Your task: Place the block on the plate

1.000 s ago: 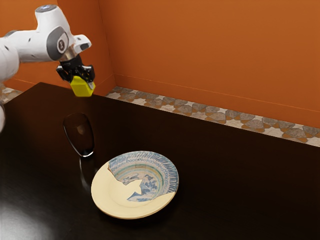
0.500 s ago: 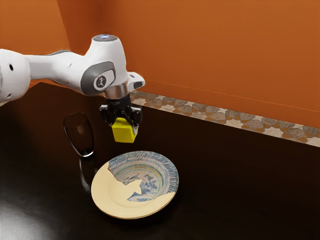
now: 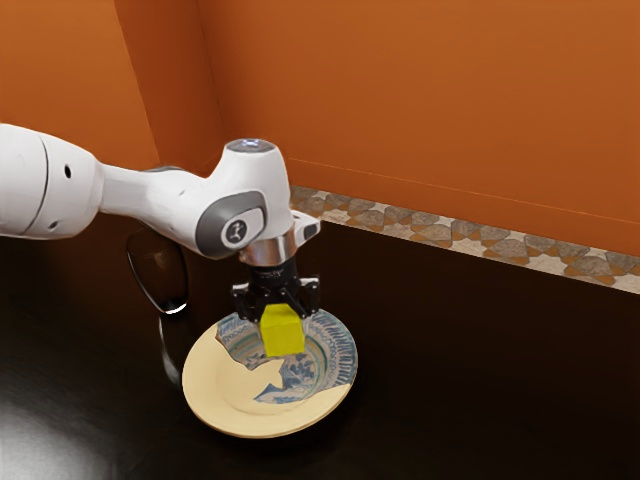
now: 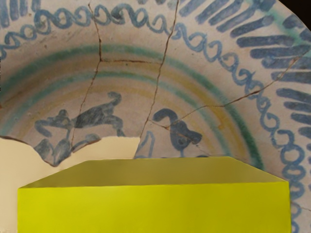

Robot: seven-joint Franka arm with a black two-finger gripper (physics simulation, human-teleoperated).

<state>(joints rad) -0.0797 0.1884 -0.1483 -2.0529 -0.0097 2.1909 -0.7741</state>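
- One yellow block (image 3: pixel 283 332), held over the painted part of the plate; I cannot tell whether its underside touches.
- One black gripper (image 3: pixel 281 310), its two fingers pinching the block from opposite sides.
- One white arm (image 3: pixel 145 195) bears it, reaching in from the exterior view's left.
- One round plate (image 3: pixel 228 400), part plain cream, part painted blue and green; a jagged edge divides the two. In the wrist view, the painted part has thin cracks and two green rings, and spreads beyond the block toward the rim.
- One clear glass (image 3: pixel 158 270), standing near the plate, toward the exterior view's left; a gap of tabletop separates them.
- One dark table (image 3: pixel 480 370). Its surface runs wide from the plate's rim toward the exterior view's right, and its far edge slants by well apart from the plate.
- Past that edge, a strip of patterned floor (image 3: pixel 440 230), then orange walls (image 3: pixel 420 100).
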